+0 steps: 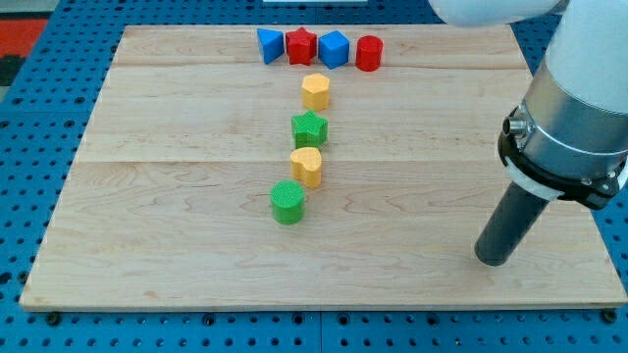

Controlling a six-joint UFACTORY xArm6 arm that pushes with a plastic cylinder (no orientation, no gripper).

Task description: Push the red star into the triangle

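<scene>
The red star lies near the board's top edge, touching the blue triangle on its left and a blue cube on its right. A red cylinder ends that row at the right. My tip rests on the board at the view's lower right, far from the red star and from all the blocks.
A column runs down from the row: a yellow hexagon, a green star, a yellow heart and a green cylinder. The wooden board lies on a blue perforated table. The arm's grey body fills the upper right.
</scene>
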